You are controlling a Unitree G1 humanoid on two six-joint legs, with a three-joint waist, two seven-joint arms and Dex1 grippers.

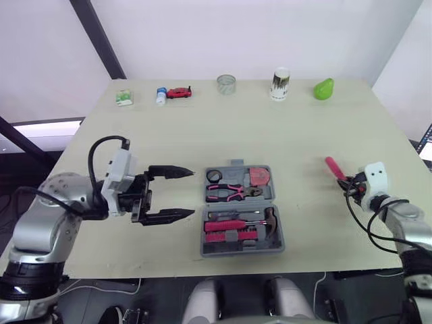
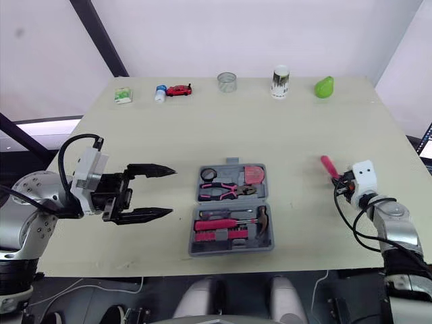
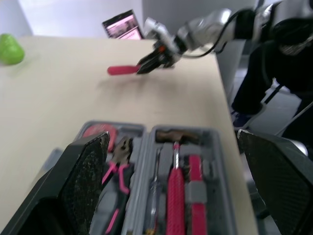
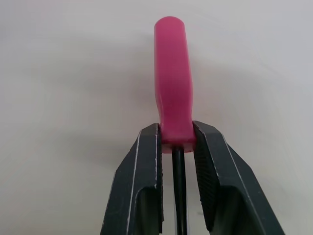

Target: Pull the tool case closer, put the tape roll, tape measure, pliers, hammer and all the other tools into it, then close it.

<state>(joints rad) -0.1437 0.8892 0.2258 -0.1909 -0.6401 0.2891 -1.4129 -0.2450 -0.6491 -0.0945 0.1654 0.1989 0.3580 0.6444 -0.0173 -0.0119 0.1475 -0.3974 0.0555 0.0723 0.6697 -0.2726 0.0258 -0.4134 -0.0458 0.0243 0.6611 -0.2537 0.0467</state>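
Note:
The grey tool case [image 1: 277,202] lies open near the table's front edge. Its far half holds a black tape roll [image 1: 214,176], pink pliers [image 1: 233,192] and a red tape measure [image 1: 258,177]. In its near half lie a hammer [image 1: 270,219] and pink-handled tools [image 1: 226,226]. My left gripper [image 1: 181,194] hovers open just left of the case, fingers pointing at it and nothing between them. Far to the right of the case, my right gripper [image 4: 176,132] is shut on a pink-handled screwdriver [image 4: 171,73], clamping the base of the handle low over the table [image 1: 290,135].
Along the far edge stand a green-white pack [image 1: 123,97], a small bottle [image 1: 161,95], a red toy car [image 1: 179,92], a clear jar [image 1: 226,84], a paper cup [image 1: 280,83] and a green pear-shaped object [image 1: 324,88].

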